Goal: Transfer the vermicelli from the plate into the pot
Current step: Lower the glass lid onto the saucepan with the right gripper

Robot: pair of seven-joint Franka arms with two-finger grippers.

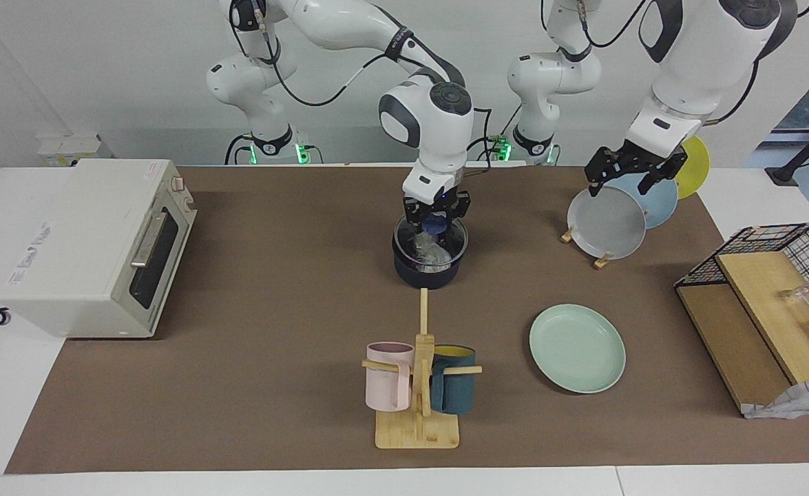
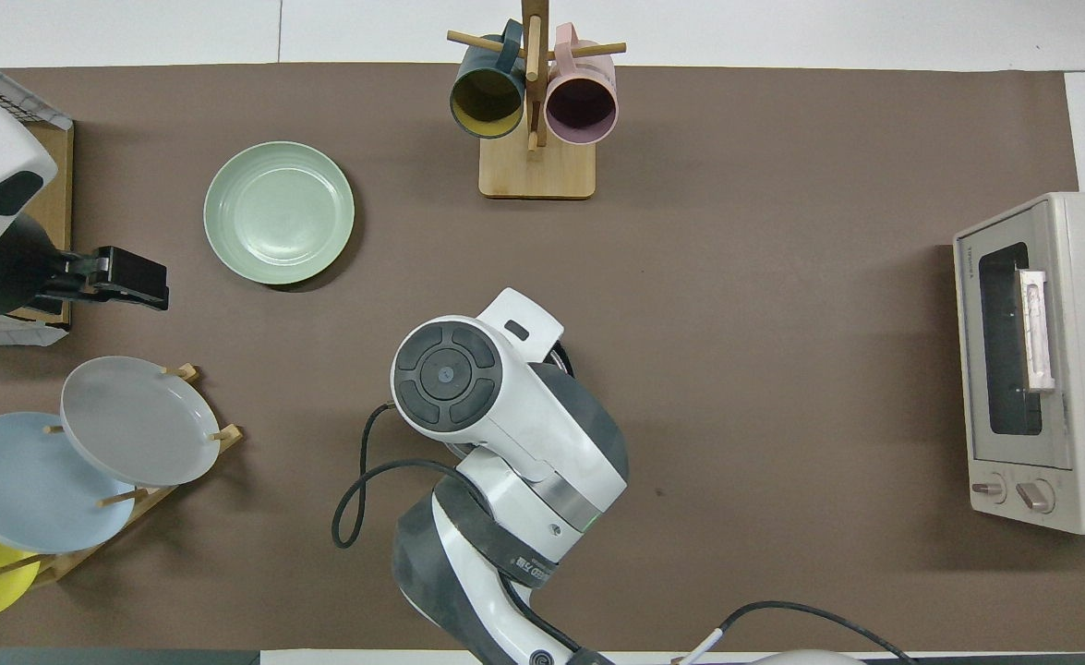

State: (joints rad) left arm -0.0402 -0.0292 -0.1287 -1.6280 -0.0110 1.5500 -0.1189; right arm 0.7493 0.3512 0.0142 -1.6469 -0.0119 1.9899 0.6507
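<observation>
The dark pot (image 1: 429,272) stands mid-table, nearer to the robots than the mug stand. A whitish tangle of vermicelli (image 1: 432,251) lies in the pot. My right gripper (image 1: 436,215) hangs low over the pot's mouth, closed on the blue handle, with a bit of it showing between its fingers. The mint-green plate (image 1: 576,348) (image 2: 279,212) lies bare toward the left arm's end of the table. My left gripper (image 1: 626,178) (image 2: 131,277) waits open above the plate rack. In the overhead view the right arm hides the pot.
A toaster oven (image 1: 98,248) stands at the right arm's end. A wooden mug stand (image 1: 419,386) holds a pink and a teal mug. A plate rack holds a grey plate (image 1: 607,224), a light blue and a yellow one. A wire shelf (image 1: 765,303) is at the left arm's end.
</observation>
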